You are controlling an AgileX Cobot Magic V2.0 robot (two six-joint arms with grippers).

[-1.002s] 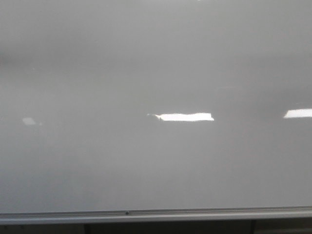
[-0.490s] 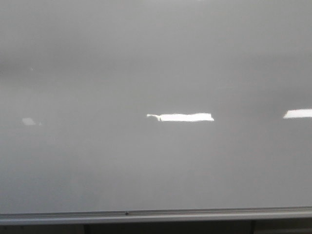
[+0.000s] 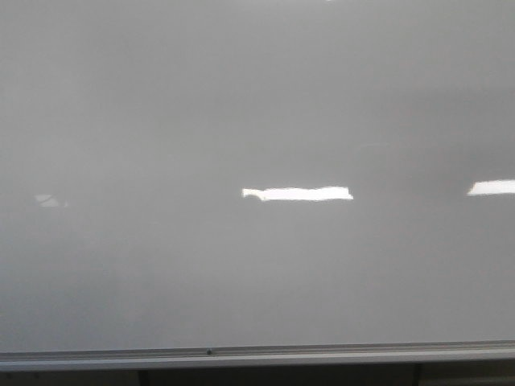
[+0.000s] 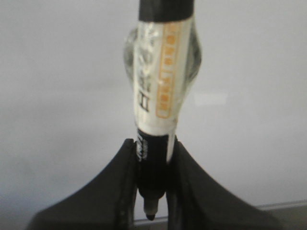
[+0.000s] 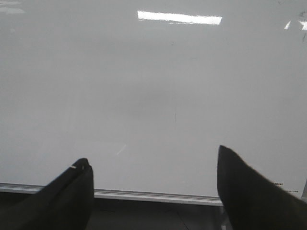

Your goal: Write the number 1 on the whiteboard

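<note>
The whiteboard [image 3: 257,96] is glossy pale grey and fills the front view; I see no black stroke on it there, and neither gripper shows there. In the left wrist view my left gripper [image 4: 152,143] is shut on a black marker [image 4: 158,96] with a white and orange label. Its uncapped tip [image 4: 152,214] points back between the fingers, and the board [image 4: 57,72] lies behind. In the right wrist view my right gripper [image 5: 152,154] is open and empty before the board [image 5: 144,72]. A faint thin vertical line [image 5: 175,114] shows there; I cannot tell if it is the number 1.
A silver rail [image 3: 322,352] runs along the board's bottom edge, with dark supports below. It also shows in the right wrist view [image 5: 153,195]. Bright horizontal light reflections [image 3: 298,193] lie on the board at the middle and the right edge.
A dim shadow at the far left of the board has faded. The small reflection at the left has shifted slightly. The middle reflection's left end is now fuller.
</note>
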